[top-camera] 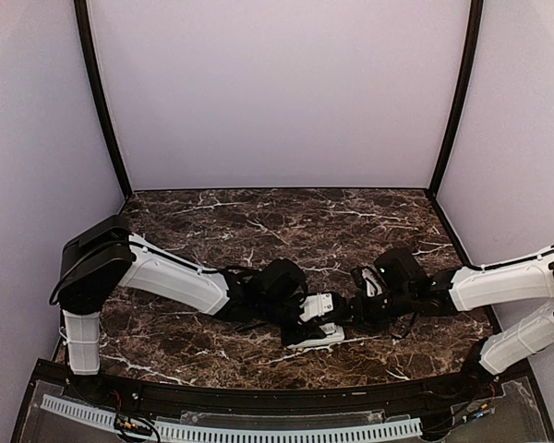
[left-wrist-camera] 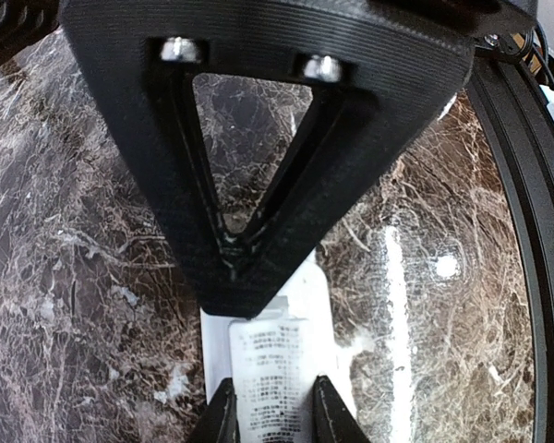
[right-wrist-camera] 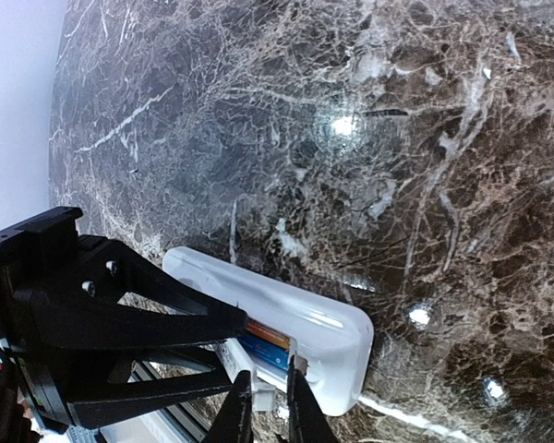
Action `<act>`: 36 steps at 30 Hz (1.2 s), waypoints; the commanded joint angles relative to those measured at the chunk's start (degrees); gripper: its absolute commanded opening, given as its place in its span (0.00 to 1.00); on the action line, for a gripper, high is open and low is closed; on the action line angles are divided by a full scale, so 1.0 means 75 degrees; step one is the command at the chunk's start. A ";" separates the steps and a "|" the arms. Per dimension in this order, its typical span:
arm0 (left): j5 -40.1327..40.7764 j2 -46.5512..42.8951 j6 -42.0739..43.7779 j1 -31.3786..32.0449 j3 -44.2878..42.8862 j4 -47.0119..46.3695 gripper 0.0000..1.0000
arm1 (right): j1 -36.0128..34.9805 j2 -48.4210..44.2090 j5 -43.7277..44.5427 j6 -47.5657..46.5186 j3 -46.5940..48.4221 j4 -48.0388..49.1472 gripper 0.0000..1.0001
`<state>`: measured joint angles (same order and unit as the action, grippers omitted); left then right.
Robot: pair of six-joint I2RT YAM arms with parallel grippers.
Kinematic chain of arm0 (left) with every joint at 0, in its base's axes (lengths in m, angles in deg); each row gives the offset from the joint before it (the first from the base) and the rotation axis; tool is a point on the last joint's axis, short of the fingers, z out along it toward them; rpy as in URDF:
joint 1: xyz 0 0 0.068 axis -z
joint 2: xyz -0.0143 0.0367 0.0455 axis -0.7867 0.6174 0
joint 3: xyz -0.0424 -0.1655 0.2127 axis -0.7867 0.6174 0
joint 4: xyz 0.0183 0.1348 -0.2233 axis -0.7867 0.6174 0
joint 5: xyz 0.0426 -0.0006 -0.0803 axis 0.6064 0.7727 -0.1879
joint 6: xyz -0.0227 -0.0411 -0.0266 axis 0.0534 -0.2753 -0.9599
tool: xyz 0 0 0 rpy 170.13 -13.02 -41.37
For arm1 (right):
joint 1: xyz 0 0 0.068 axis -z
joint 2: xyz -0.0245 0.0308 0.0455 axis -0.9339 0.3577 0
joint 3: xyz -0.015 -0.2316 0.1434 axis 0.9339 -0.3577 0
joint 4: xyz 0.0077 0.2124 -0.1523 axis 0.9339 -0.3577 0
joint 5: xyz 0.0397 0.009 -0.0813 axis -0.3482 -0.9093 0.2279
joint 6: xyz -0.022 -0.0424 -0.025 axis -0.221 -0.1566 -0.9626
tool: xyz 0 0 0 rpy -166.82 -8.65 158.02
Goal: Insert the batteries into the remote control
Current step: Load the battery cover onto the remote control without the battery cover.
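Note:
The remote control lies back up on the marble. An orange battery and a blue battery sit side by side in its open compartment. My left gripper is shut on the sides of a smaller white cover piece with a printed label, held just above the remote. My right gripper faces it with its jaws a narrow gap apart. A corner of the cover shows in that gap. One right finger blocks much of the left wrist view.
The dark marble table is walled by pale panels at the back and both sides. A black rail with a white slotted strip runs along the near edge, close to the remote, and shows as a black rail in the left wrist view.

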<state>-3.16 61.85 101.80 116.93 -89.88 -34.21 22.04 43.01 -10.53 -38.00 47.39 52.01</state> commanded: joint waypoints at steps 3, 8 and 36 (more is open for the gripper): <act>0.0054 0.0055 0.0090 0.0080 -0.0004 0.0997 0.13 | -0.0064 -0.0069 -0.0046 -0.0181 0.0099 -0.0117 0.14; 0.0074 0.0077 0.0078 0.0083 -0.0008 0.1006 0.13 | -0.0061 0.0123 -0.0198 -0.0138 0.0077 0.0245 0.13; 0.0115 0.0297 0.0054 0.0080 -0.0230 0.1187 0.22 | -0.0120 0.0307 -0.0363 0.0001 -0.0210 0.0704 0.06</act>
<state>-2.70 62.05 102.07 117.04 -91.39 -31.50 22.02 44.38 -12.19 -38.13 46.80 54.52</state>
